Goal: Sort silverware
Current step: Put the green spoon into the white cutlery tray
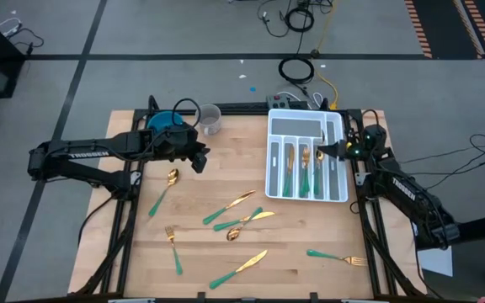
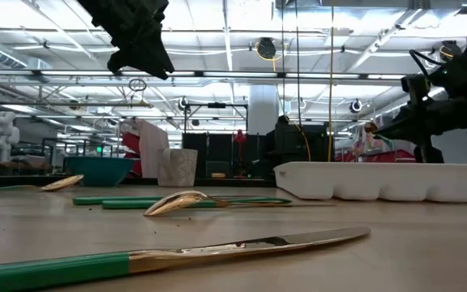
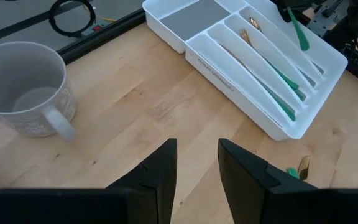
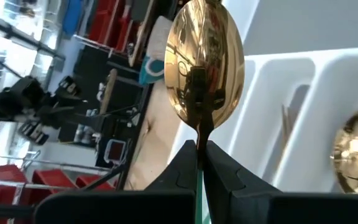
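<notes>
My right gripper [image 1: 328, 151] hovers over the right side of the white divided tray [image 1: 278, 126], shut on a gold-headed spoon [image 4: 207, 62]. Its teal handle [image 3: 296, 28] slants above the tray. Several pieces of silverware [image 1: 307, 171] lie in the tray's long compartments. More lie flat on the wooden table: two spoons [image 1: 168, 181], knives [image 1: 230, 208] [image 1: 239, 268] and forks [image 1: 173, 246] [image 1: 340, 257]. My left gripper [image 3: 197, 163] is open and holds nothing. It hangs above the table's far left, near the mug. My right gripper pinches the spoon between its two fingers at the thin neck [image 4: 199, 138], just below the gold bowl where the teal handle begins. The bowl stands out past the fingertips. The spoon is lifted clear above the tray.
A white mug [image 1: 210, 118] and a blue bowl [image 1: 168, 120] stand at the table's far left, beside my left arm. Bare wood lies between the mug and the tray. Cables [image 1: 297, 71] lie on the floor beyond the far edge.
</notes>
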